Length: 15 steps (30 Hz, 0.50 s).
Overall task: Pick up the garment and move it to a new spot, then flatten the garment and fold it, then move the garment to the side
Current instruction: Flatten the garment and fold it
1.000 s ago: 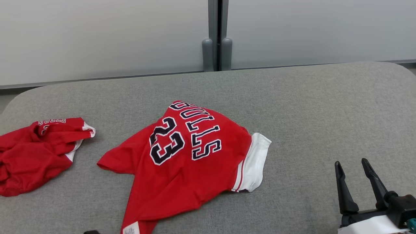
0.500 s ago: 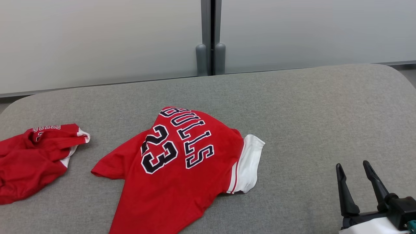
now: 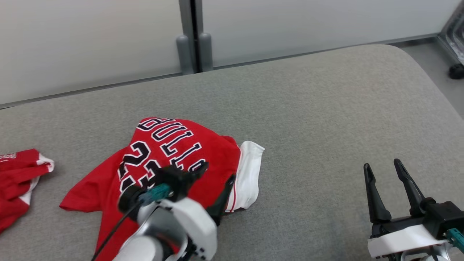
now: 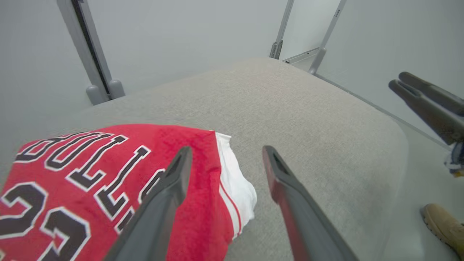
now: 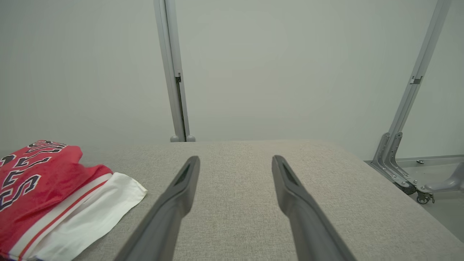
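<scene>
The garment (image 3: 170,145), a red jersey with black-and-white lettering and a white-trimmed edge (image 3: 250,170), lies rumpled on the grey padded table (image 3: 326,108). My left gripper (image 3: 218,171) hovers open over the jersey's near right part, its fingers pointing toward the white edge, nothing between them. The left wrist view shows the same open gripper (image 4: 227,148) above the red cloth (image 4: 90,163). My right gripper (image 3: 382,164) stands open and empty over bare table at the lower right, well clear of the jersey (image 5: 43,181); in its wrist view the gripper (image 5: 236,158) holds nothing.
A second red garment (image 3: 18,177) lies bunched at the table's left edge. A pale partition wall with a grey post (image 3: 190,40) runs behind the table. A wheeled metal frame (image 5: 406,170) stands on the floor to the right. A tan shoe (image 4: 442,224) shows beside the table.
The head camera has turned right, shifting everything leftward. My left arm has come up into the head view over the jersey with open jaws. The right gripper keeps its pose.
</scene>
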Motion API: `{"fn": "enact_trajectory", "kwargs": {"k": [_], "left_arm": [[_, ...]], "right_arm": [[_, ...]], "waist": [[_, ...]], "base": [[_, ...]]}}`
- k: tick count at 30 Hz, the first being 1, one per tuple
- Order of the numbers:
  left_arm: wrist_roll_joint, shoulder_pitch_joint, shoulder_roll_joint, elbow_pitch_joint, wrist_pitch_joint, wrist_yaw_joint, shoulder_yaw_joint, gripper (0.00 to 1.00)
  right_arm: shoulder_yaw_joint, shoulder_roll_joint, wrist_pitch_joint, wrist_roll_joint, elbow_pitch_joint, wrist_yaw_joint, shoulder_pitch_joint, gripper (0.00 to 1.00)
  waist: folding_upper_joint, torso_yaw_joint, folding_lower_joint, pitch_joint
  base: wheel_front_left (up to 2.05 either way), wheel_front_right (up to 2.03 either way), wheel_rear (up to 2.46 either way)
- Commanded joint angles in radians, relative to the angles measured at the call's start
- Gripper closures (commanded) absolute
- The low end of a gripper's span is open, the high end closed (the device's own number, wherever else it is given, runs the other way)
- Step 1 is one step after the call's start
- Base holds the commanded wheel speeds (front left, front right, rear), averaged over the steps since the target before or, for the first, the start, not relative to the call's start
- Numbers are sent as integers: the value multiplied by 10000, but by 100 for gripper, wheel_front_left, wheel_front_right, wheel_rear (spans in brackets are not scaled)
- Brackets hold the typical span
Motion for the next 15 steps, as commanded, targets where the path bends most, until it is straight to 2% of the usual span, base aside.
{"fn": "enact_trajectory", "kwargs": {"k": [1,2,3,6,11,15], "left_arm": [[31,-370,-189,262,25,-102,-122,0],[221,-1307,-775,1115,186,-434,-662,0],[225,-1707,-1067,1609,247,-530,-808,0],[435,-2779,-1572,3163,470,-614,-1066,0],[892,-4012,-1776,5562,1021,-389,-1275,0],[804,-4422,-1761,6920,1285,-555,-1295,0]], "right_arm": [[9,-43,-2,55,0,1,-126,0],[37,-47,-2,133,16,1,-239,0],[39,-50,-2,190,27,1,-280,0],[47,-43,-2,296,44,1,-381,0],[-46,-43,-4,486,59,1,-414,0],[-76,-44,-2,624,73,1,-363,0]], "waist": [[-1,-507,0,403],[-1,-859,0,589],[-1,-1031,0,676],[-1,-1519,0,922],[-1,-2092,0,1190],[-1,-2290,0,1280]], "base": [[0,0,0],[0,0,0],[0,0,0],[0,0,0],[0,0,0],[0,0,0]]}}
